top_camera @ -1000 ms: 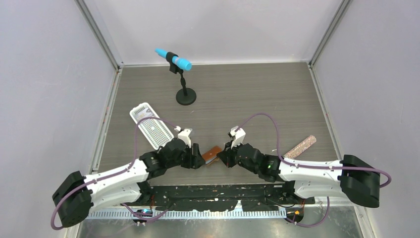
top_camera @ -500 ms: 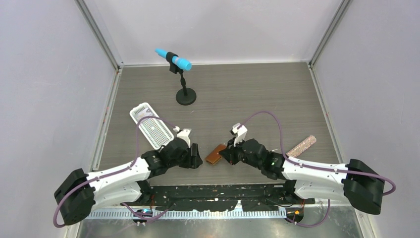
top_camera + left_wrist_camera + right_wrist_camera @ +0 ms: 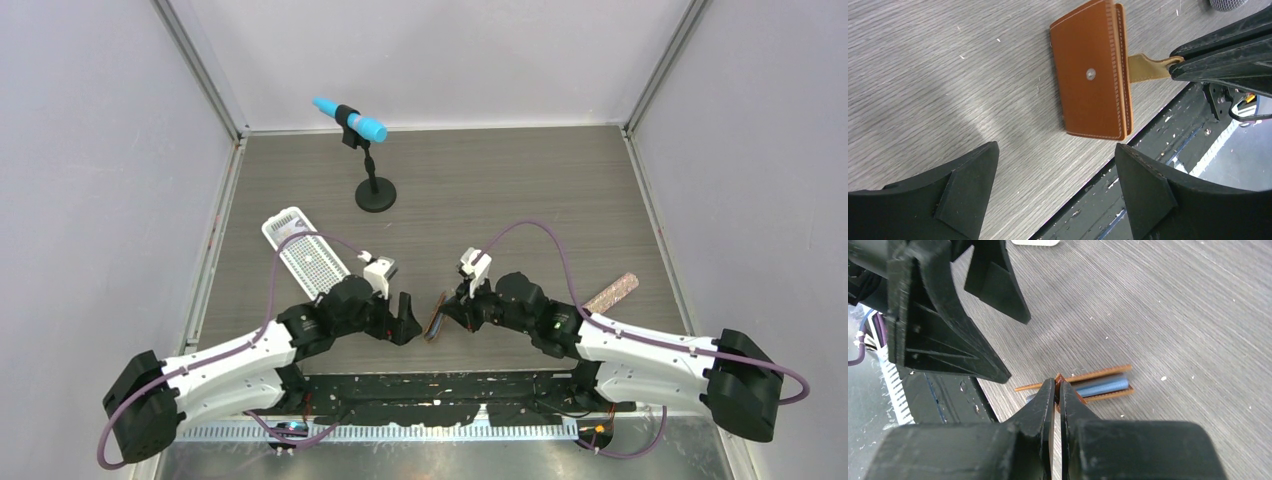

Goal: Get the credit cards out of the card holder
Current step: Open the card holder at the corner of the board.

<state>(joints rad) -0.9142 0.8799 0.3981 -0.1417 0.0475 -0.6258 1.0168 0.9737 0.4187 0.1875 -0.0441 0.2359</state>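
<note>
The card holder (image 3: pixel 1093 70) is a tan-brown leather wallet, still folded, tipped on its edge near the table's front edge (image 3: pixel 437 317). My right gripper (image 3: pixel 1058 386) is shut on its snap tab (image 3: pixel 1148 67) and holds it up. Seen end-on in the right wrist view, the holder (image 3: pixel 1098 374) gapes a little and shows a blue inner layer (image 3: pixel 1103 386). No credit cards show outside it. My left gripper (image 3: pixel 1055 165) is open and empty, just left of the holder (image 3: pixel 405 312), jaws wide apart.
A white perforated tray (image 3: pixel 305 253) lies at the left. A microphone stand with a blue mic (image 3: pixel 372 190) stands at the back. A pink speckled stick (image 3: pixel 612 293) lies at the right. The black base rail (image 3: pixel 1168 150) runs just past the table edge.
My right gripper has lifted the holder by its tab from lying flat to standing on edge. My left gripper has opened and shifted slightly right toward it.
</note>
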